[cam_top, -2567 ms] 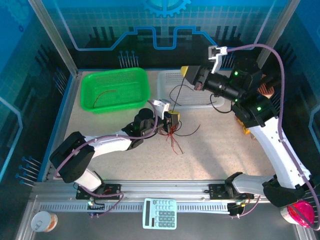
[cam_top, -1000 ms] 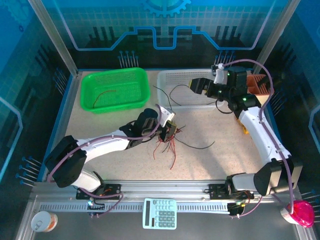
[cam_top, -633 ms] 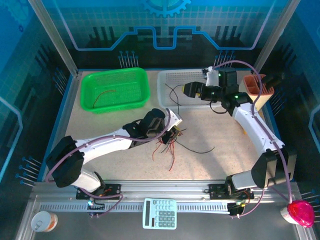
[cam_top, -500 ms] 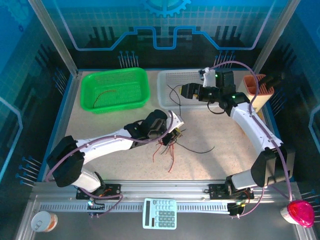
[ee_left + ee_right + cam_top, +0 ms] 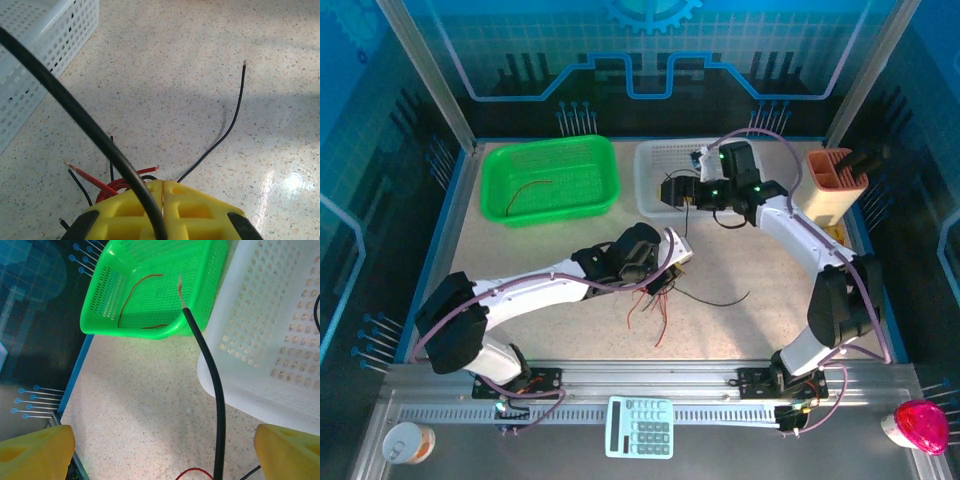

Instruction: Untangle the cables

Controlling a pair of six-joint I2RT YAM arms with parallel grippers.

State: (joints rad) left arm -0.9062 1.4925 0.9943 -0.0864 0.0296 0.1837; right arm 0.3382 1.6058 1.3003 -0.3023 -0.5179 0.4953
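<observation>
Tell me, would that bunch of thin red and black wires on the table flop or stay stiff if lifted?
Probably springy rather than limp: loose ends of the bunch of thin red and black wires hold curved arcs above the speckled tabletop. It is likely very light, so a push would slide it. Strands cross, so they may snag together.

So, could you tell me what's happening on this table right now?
The left gripper is shut on the cables, a red and black bundle on the table. The right gripper is open at the white basket, one black strand standing between its fingers. The green basket holds one red wire.
</observation>
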